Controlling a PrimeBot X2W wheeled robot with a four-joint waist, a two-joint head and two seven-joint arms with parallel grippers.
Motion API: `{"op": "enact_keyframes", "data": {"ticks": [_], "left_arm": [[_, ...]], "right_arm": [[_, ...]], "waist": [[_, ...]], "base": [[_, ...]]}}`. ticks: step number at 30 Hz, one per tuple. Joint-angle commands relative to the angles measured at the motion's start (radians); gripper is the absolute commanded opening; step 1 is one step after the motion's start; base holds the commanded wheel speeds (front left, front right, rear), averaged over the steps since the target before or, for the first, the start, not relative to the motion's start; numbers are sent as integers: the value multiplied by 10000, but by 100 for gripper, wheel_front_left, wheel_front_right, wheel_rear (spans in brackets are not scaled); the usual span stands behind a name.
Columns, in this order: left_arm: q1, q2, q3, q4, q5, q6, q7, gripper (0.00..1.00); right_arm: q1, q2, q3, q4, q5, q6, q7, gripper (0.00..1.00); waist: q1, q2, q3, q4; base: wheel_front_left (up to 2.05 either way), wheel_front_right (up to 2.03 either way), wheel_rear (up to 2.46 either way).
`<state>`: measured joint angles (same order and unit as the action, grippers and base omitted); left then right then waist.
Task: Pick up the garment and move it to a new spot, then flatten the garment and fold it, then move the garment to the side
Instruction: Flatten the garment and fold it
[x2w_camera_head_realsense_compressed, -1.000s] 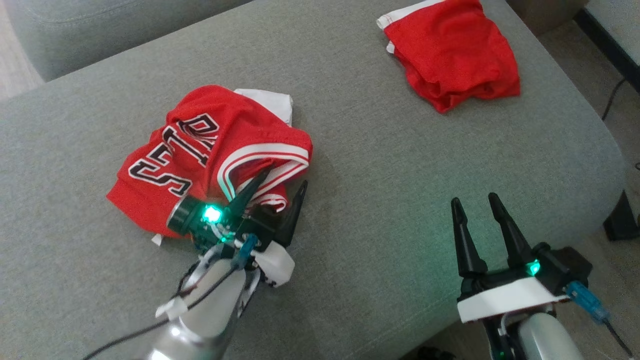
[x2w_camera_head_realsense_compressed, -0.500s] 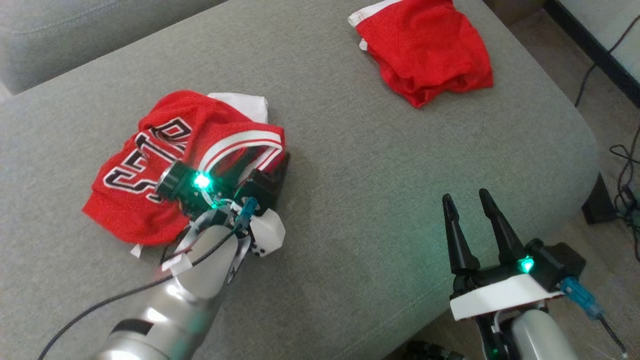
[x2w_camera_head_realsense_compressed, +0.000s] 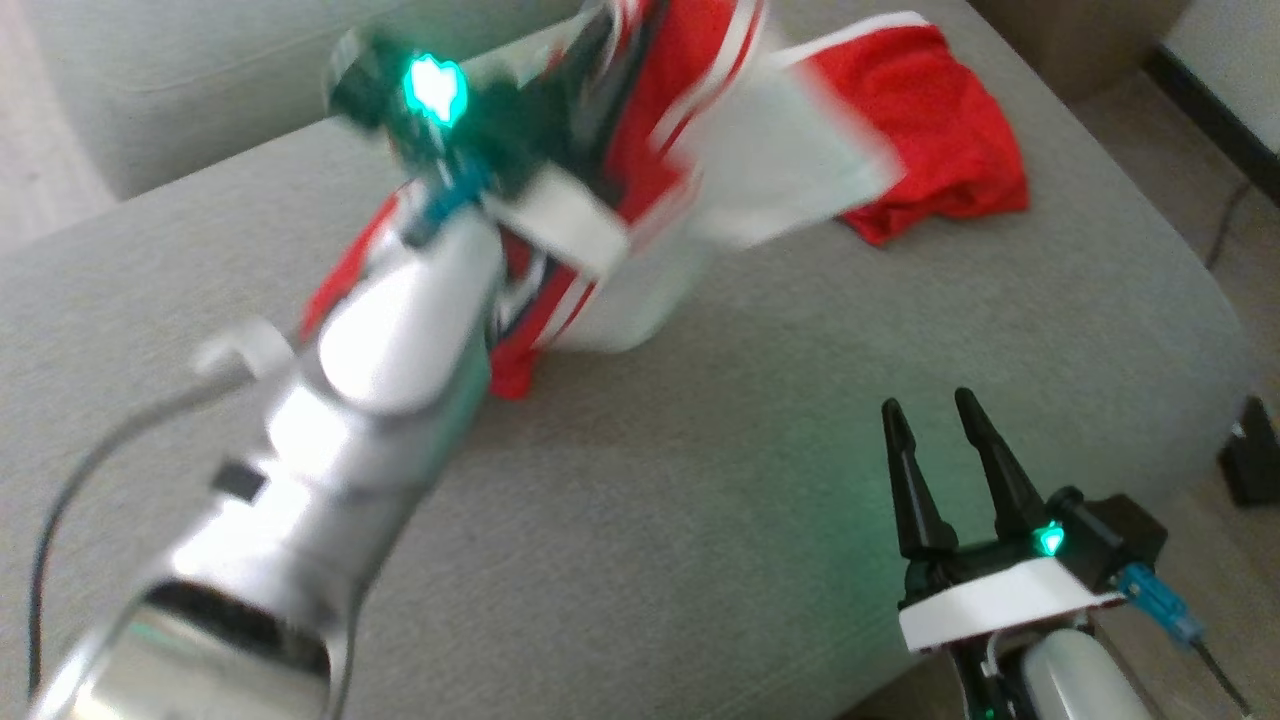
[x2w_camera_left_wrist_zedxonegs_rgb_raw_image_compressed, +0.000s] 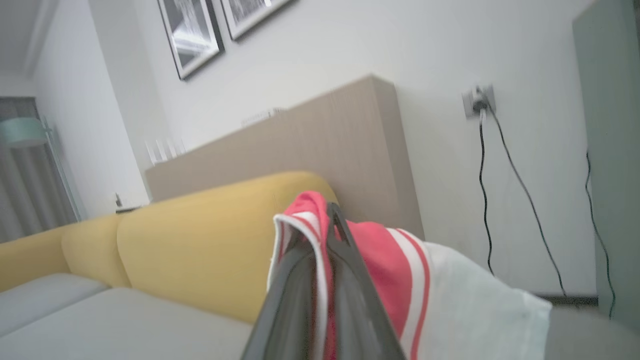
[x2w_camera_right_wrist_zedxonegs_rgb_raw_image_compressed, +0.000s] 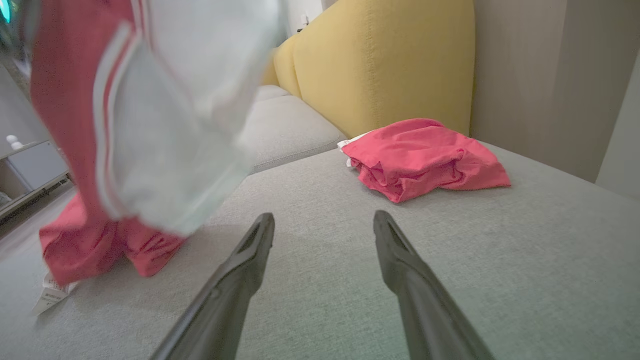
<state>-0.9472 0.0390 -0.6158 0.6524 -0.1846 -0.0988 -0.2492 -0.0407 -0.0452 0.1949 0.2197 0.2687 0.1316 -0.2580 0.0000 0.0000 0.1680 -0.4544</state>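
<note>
Garment (x2w_camera_head_realsense_compressed: 770, 170) pinched at striped edge by left gripper (x2w_camera_left_wrist_zedxonegs_rgb_raw_image_compressed: 330, 225), fingers pressed together, hung at upper centre of head view, lower hem resting on grey cushion (x2w_camera_head_realsense_compressed: 700, 450). Right gripper (x2w_camera_head_realsense_compressed: 928, 408) spread, empty, lower right. Advice: raise enough to free hem, carry slowly toward bare middle of frame without loosening pinch, steer clear of folded red cloth (x2w_camera_head_realsense_compressed: 940, 130) at upper right.
</note>
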Motion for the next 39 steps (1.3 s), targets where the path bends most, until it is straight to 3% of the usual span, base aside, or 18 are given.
{"op": "enact_keyframes", "data": {"ticks": [1,6,7,10,14,19,24,25,26,27,28,35,37,39], "left_arm": [[-720,113,394,-442,-167,-24,-70,0],[-2155,113,1259,-1737,-2410,-219,340,0],[-2475,139,1550,-2178,-2920,-237,511,0],[-2056,305,2074,-2617,-3607,-145,789,0],[116,868,2352,-3180,-4091,214,1111,0],[3927,1420,2937,-3345,-4712,904,642,0],[6172,1602,3394,-2936,-4999,1112,147,0],[6412,1599,3403,-2882,-5022,1068,108,37],[6598,1626,3358,-2834,-4975,1024,81,53],[6746,1626,3342,-2808,-4944,1017,55,84],[6866,1599,3359,-2799,-4951,1028,33,100],[6950,2419,2932,-3277,-3089,1871,-78,100],[6680,3110,2303,-3907,-1465,2468,-62,100],[6556,3291,2088,-4130,-1013,2610,49,100]], "right_arm": [[-2,-51,223,-284,-84,-9,-38,100],[128,-51,130,-319,-239,-9,-38,100],[178,-51,63,-318,-315,-9,-38,100],[252,-51,-15,-307,-421,-9,-38,100],[301,-51,-148,-364,-486,-9,-38,100],[377,-51,-407,-378,-692,-9,-38,100],[392,-51,-518,-311,-959,-9,-38,100],[374,-51,-558,-316,-982,-9,-38,100],[355,-51,-586,-322,-1004,-9,-38,100],[332,-51,-609,-329,-1022,-9,-38,100],[308,-51,-618,-332,-1034,-9,-38,100],[186,-51,-538,-358,-1048,-9,-38,100],[109,-51,-491,-354,-1038,-9,-38,100],[84,-51,-478,-349,-1032,-9,-38,100]], "waist": [[0,0,-255,347],[0,0,-547,1228],[0,0,-610,1680],[0,0,-702,2331],[0,0,-627,3047],[0,0,-367,3820],[0,0,-216,4322],[0,0,-186,4385],[0,0,-152,4443],[0,0,-113,4494],[0,0,-80,4536],[0,0,181,4594],[0,0,330,4532],[0,0,377,4502]], "base": [[0,0,0],[0,0,0],[0,0,0],[0,0,0],[0,0,0],[0,0,0],[0,0,0],[0,0,0],[0,0,0],[0,0,0],[0,0,0],[0,0,0],[0,0,0],[0,0,0]]}}
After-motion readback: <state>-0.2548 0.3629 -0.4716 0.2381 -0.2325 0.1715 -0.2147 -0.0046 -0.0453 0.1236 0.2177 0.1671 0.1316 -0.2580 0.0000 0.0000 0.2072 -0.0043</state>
